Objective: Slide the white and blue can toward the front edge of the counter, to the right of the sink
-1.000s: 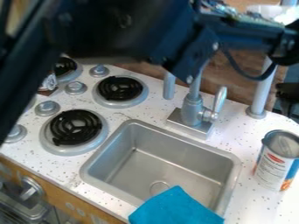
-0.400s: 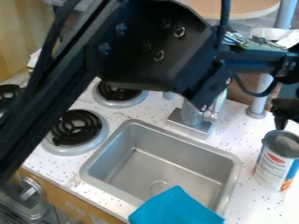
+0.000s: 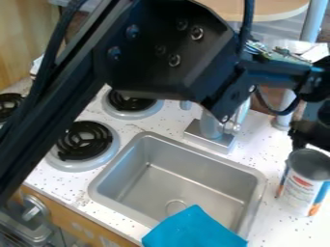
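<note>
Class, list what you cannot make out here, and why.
In the camera view:
- Part of the gripper: cut off by the right edge.
- Whether it touches the can: they overlap.
- The can's small print: too small.
- Faucet, top part: behind the arm.
- Cloth, lower end: cut off by the bottom edge.

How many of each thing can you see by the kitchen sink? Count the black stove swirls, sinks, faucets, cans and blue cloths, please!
Black stove swirls: 3, two partly hidden or cut off
Sink: 1
Faucet: 1, partly hidden by the robot arm
Can: 1
Blue cloth: 1
Total in sight: 7
</note>
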`<state>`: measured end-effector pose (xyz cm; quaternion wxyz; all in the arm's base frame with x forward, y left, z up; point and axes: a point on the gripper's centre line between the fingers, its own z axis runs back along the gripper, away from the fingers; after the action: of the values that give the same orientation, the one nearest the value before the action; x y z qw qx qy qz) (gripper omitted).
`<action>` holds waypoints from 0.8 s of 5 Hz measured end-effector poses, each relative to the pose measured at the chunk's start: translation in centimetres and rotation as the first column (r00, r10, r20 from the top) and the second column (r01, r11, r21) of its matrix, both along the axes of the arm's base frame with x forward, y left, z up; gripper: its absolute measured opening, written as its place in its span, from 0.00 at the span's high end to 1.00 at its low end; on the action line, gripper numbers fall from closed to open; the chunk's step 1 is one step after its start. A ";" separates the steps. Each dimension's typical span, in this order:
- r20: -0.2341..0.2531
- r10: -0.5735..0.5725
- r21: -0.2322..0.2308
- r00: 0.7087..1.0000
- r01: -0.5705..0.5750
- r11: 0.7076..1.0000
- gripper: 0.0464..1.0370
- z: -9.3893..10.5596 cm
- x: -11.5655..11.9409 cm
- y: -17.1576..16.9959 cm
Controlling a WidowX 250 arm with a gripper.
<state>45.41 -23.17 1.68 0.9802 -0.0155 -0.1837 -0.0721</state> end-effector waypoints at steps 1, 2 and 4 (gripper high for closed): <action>-0.012 -0.003 0.006 1.000 0.003 1.000 0.04 -0.2 -0.7 0.3; -0.019 -0.024 0.008 1.000 0.024 1.000 0.04 0.0 -1.9 -0.2; -0.007 -0.057 -0.005 0.998 0.057 0.998 0.04 1.1 -4.6 -1.2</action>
<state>40.86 -24.37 2.74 0.9784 -0.0234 -0.1797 -0.0995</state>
